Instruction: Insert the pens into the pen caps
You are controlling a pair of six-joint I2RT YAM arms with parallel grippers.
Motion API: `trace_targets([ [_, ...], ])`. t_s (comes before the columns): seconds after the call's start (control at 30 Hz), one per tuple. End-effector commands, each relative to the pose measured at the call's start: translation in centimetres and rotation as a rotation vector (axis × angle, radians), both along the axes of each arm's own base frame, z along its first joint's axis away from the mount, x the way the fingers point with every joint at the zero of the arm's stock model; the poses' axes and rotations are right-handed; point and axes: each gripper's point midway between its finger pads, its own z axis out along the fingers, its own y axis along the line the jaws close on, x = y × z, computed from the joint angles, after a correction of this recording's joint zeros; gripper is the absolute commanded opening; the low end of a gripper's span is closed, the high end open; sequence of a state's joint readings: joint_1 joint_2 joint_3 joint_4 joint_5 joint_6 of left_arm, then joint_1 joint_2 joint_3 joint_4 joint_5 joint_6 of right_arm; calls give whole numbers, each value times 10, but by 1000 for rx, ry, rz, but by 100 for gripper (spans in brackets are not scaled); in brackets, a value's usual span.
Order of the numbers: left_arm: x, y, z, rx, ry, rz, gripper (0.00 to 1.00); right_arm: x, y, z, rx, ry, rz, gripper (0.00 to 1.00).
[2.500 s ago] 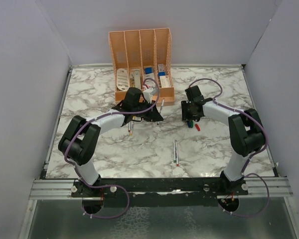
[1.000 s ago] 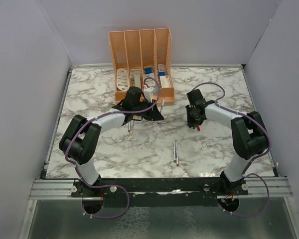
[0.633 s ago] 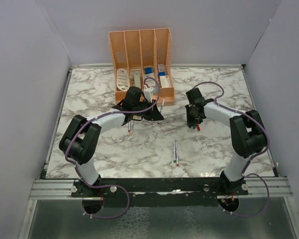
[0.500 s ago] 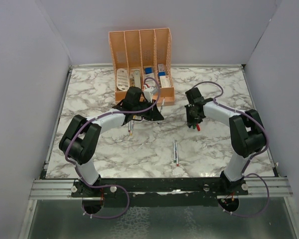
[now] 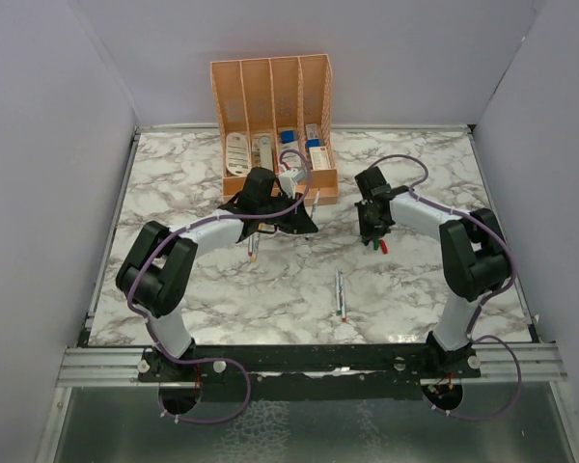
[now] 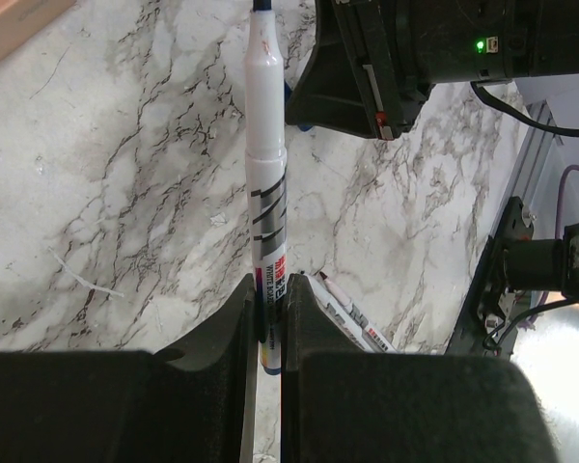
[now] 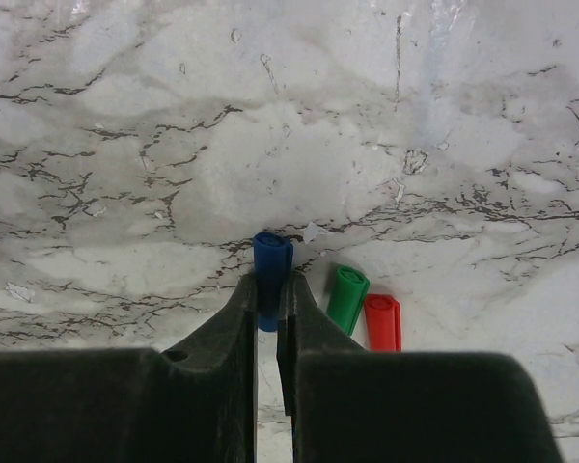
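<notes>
My left gripper (image 6: pixel 270 311) is shut on a white pen (image 6: pixel 267 183) with a dark tip, which points toward my right gripper (image 6: pixel 367 68). In the top view the left gripper (image 5: pixel 307 220) is in front of the orange organiser. My right gripper (image 7: pixel 268 311) is shut on the dark blue cap (image 7: pixel 272 262), close to the table top. The green cap (image 7: pixel 347 299) and the red cap (image 7: pixel 383 321) lie side by side just right of it. In the top view the right gripper (image 5: pixel 372 231) is next to the red cap (image 5: pixel 383 247). The yellow and purple caps are out of view.
Two pens (image 5: pixel 341 294) lie side by side on the marble table's middle front; they also show in the left wrist view (image 6: pixel 352 313). Two more pens lie under my left arm. The orange organiser (image 5: pixel 270 116) stands at the back.
My right gripper came down onto the caps and shut on the dark blue one. My left arm with its pen has not moved.
</notes>
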State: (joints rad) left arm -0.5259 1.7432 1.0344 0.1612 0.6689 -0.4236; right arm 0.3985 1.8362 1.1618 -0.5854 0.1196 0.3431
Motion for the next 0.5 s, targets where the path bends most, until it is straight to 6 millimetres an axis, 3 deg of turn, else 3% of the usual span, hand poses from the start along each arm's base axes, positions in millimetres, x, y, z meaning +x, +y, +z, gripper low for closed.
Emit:
trace_targets([
  [0.0, 0, -6, 8, -23, -22, -41, 0, -38, -16, -52, -87, 174, 3, 1],
  [0.23, 2, -5, 8, -12, -40, -37, 0, -18, -10, -34, -67, 93, -14, 1],
  [0.47, 3, -3, 8, 1, -49, -28, 0, 37, 21, 36, 82, -151, -29, 1],
])
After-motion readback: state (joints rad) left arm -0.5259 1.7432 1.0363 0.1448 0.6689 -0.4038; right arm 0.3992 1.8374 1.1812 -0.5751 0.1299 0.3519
